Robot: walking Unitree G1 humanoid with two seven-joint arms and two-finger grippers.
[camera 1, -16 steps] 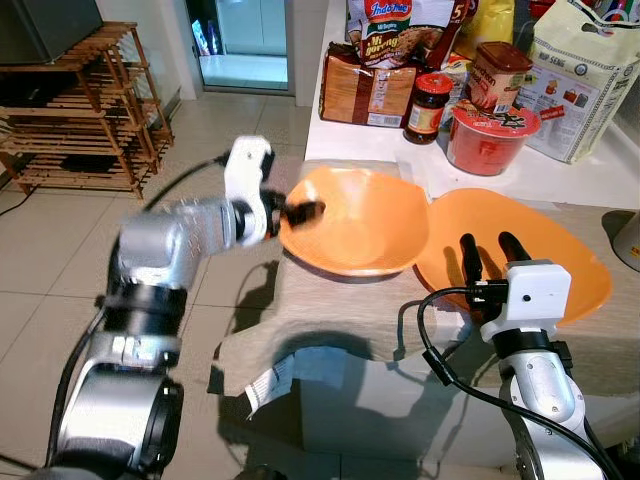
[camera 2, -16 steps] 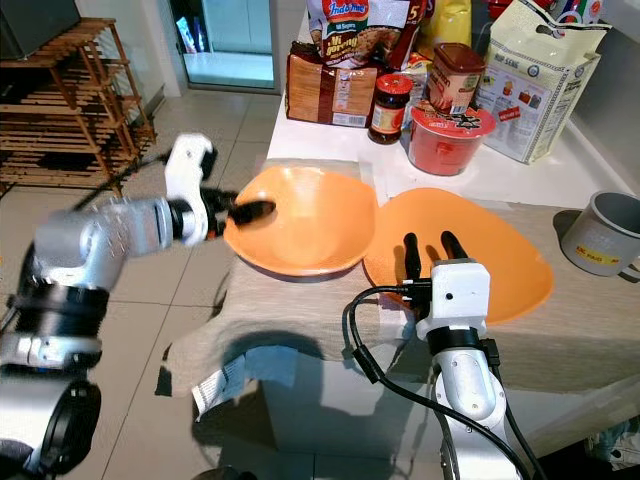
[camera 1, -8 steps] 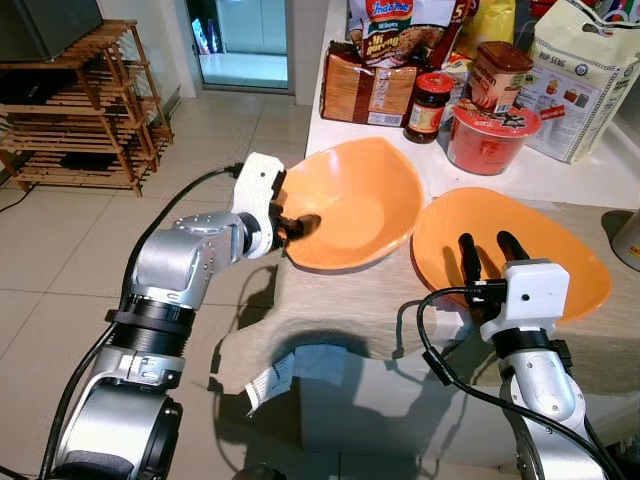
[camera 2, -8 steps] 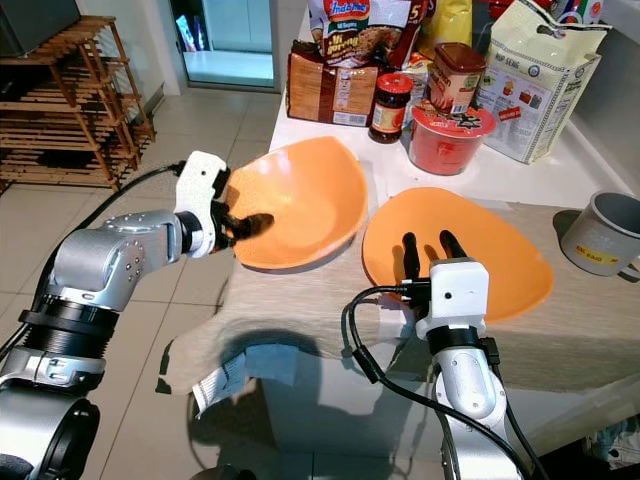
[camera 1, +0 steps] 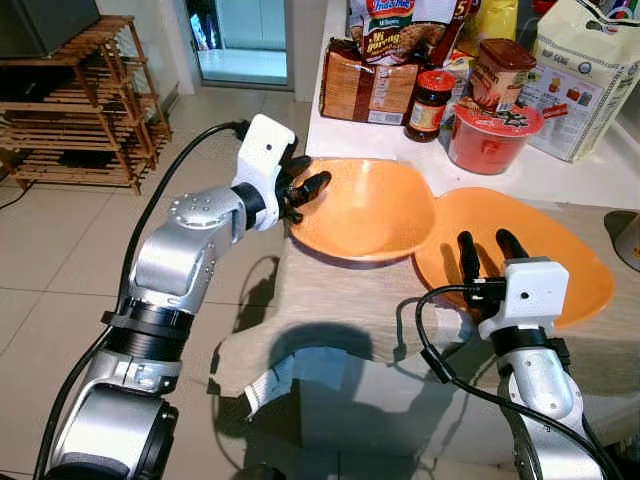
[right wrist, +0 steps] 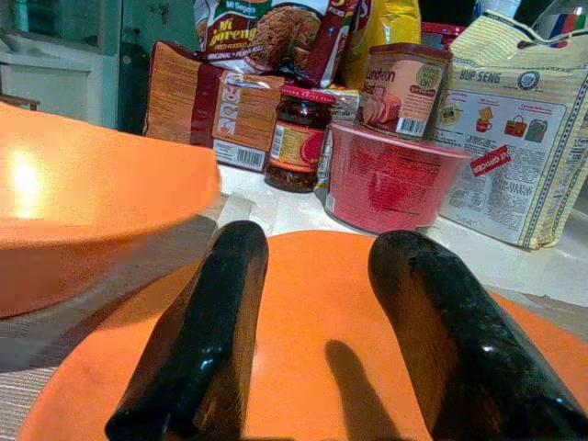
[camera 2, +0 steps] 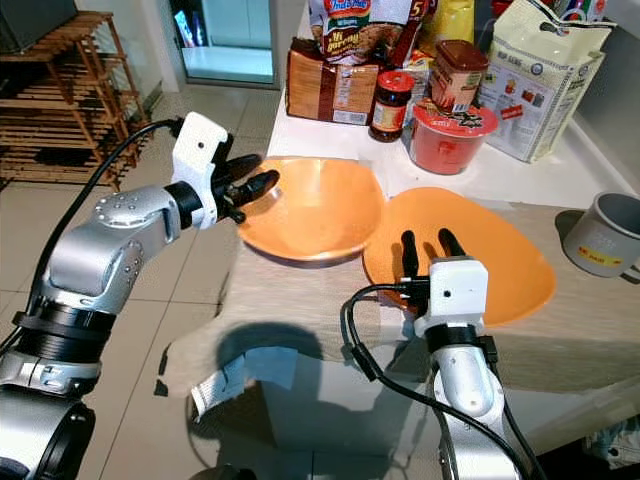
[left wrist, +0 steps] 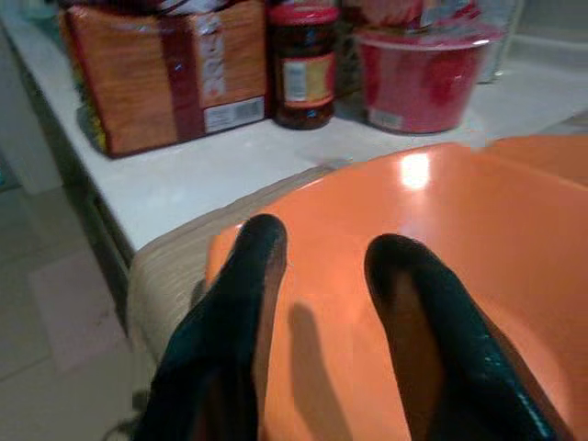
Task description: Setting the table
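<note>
Two orange dishes on cloth-covered surface [camera 1: 330, 300] | deep orange plastic bowl [camera 1: 365, 210] level, just left of flat orange plate [camera 1: 540, 255], rims overlapping | left gripper [camera 1: 303, 186] fingers parted, at bowl's left rim, gripping nothing | right gripper [camera 1: 488, 250] fingers spread, hovering above plate's near edge, empty | red-lidded jar [camera 1: 432, 102], red cup [camera 1: 494, 137] behind

Cloth-covered table [camera 1: 330, 290] with orange bowl [camera 1: 365, 210] and orange plate [camera 1: 560, 265].
</note>
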